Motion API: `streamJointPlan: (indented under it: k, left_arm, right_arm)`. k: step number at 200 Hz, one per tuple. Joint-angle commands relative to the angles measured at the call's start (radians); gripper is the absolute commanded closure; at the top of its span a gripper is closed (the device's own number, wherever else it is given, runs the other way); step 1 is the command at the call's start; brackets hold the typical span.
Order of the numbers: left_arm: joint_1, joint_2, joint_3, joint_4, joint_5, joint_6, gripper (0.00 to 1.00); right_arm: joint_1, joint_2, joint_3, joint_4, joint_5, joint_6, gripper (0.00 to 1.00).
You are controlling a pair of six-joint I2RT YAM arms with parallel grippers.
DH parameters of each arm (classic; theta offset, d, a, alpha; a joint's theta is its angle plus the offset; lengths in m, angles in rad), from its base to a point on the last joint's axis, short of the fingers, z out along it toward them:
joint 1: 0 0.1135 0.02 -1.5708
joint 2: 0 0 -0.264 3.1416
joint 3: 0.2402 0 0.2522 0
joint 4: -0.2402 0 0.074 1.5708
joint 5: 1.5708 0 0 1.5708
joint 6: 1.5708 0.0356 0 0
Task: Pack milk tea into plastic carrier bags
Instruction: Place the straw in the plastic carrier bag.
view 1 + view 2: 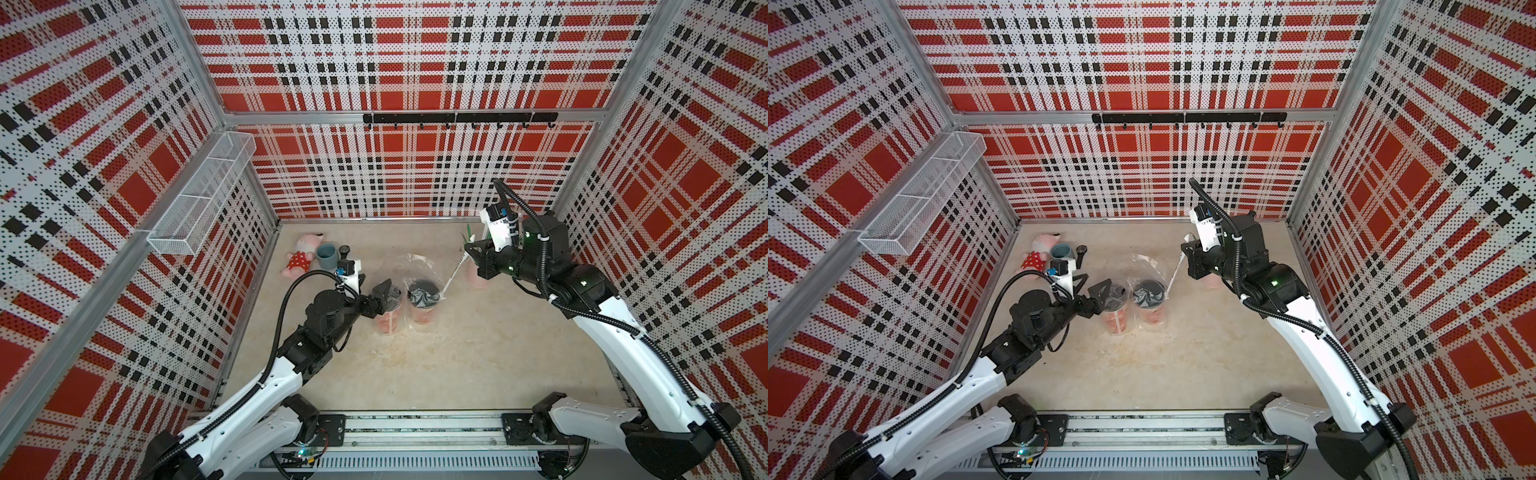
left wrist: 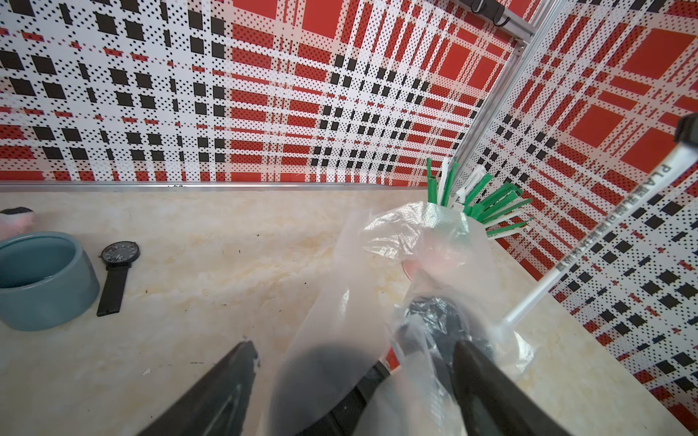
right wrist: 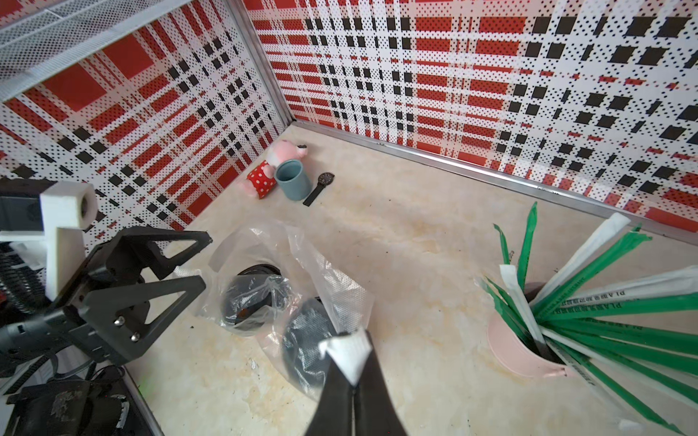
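Table [image 1: 457,365]: bare near my end; the work sits mid-table.
Left cup [image 1: 390,323]: upright, black lid, film of the left bag [image 3: 241,302] crumpled over the top. I cannot tell how far down the film reaches.
Right cup [image 1: 423,312]: upright just beside it, inside the right bag [image 1: 417,266]; the handle loops stand loose above the lid.
Left pincer [image 2: 353,355]: wide, straddling the left cup's lid and film, gripping nothing that I can see.
Right pincer [image 3: 351,362]: clamped on a white wrapped straw [image 1: 453,274], which slants down with its lower end at the mouth of the right bag.
Pink cup [image 1: 473,277]: behind the right pincer, full of green and white straws.
Far corner: grey-blue mug [image 1: 328,255], watch [image 2: 117,271], plush toy [image 1: 301,255]; all well apart from the work.
Progress: by my reading, late stage. Both teas look bagged or nearly so, and a straw is going in with the right one.
Remaining: probably drop this straw, tidy the left bag over its cup, perhaps give it a straw too.
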Motion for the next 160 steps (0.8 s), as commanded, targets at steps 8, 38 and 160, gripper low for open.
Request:
streamJointPlan:
  k: [8,38,160]
  left_arm:
    - [0.01,-0.003,-0.013,0.033,0.023,-0.005,0.15]
    - [0.015,-0.001,-0.013,0.028,0.027,-0.005,0.15]
    - [0.03,-0.001,-0.02,0.041,0.052,-0.008,0.15]
  right_arm:
    - [0.039,0.015,0.036,-0.014,0.065,-0.019,1.0]
    - [0.076,0.054,0.06,-0.039,0.105,-0.035,1.0]
    - [0.104,0.076,-0.004,0.007,0.041,-0.079,1.0]
